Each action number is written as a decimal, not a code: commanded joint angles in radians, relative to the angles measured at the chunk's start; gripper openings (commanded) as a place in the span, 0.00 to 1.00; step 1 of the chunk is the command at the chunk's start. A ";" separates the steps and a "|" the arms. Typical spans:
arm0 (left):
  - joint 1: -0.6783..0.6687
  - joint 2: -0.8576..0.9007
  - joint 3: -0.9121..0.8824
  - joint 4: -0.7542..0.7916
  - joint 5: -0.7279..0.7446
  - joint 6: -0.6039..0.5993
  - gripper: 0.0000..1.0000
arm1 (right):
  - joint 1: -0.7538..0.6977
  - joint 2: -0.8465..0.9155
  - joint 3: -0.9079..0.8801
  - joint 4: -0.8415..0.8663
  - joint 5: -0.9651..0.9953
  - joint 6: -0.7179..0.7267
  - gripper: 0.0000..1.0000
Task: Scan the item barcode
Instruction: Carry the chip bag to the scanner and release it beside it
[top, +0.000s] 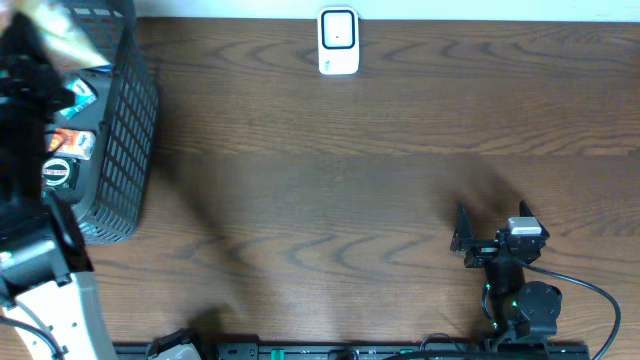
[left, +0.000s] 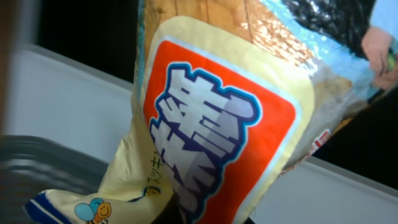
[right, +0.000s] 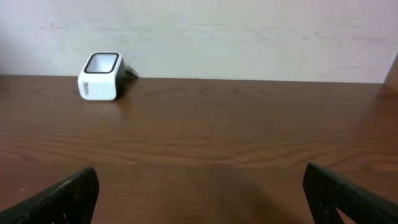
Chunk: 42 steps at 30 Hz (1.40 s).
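My left pincer (top: 30, 47) is pressed together at the far left corner of the worktop (top: 330, 200), above the back end of the dark mesh basket (top: 125, 150). It is pinching the snack bag (left: 211, 124). My own fingers are hidden behind the bag in the wrist view, but the bag is held above the basket, whose dark grey edge shows behind it at the lower left.

From overhead the bag is just a pale yellow smear at the top left corner, too blurred to tell which way it points. Close up from my left wrist it fills most of the picture. Its long axis runs steeply, leaning from the lower left up toward the upper right. The cream-coloured lower end, with a small cartoon bee and a blue-striped corner, sits at the bottom left. The printed upper end, showing a picture of wooden boards and a person, is at the top. The printed front faces my camera: an orange panel with big purple-and-white characters tilted along the same slant.

Below, the basket holds a few small packets (top: 70, 145) and a round green-and-white item (top: 58, 173).

The white scanner (top: 338, 41) stands at the far edge of the worktop near the middle, well apart from the bag. Seen from my right wrist, its dark window is angled upward and toward the near side.

My right pincer (right: 200, 196) is spread wide and holds nothing. It sits low over the bare wood at the near right, with its fingers (right: 62, 196) at either lower corner of its own view, well apart from the scanner.
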<state>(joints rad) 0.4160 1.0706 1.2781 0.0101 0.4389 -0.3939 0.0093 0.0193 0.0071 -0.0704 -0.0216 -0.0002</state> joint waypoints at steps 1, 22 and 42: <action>-0.206 0.000 0.031 -0.030 0.029 -0.152 0.07 | 0.000 -0.002 -0.002 -0.005 0.008 0.014 0.99; -0.939 0.557 0.029 -0.248 -0.351 -0.398 0.08 | 0.000 -0.002 -0.002 -0.005 0.008 0.014 0.99; -1.017 0.655 0.030 0.045 -0.396 -0.314 0.32 | 0.000 -0.002 -0.002 -0.005 0.008 0.014 0.99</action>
<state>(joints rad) -0.6041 1.8309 1.2808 0.0452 0.0605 -0.8490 0.0093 0.0193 0.0071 -0.0708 -0.0212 -0.0002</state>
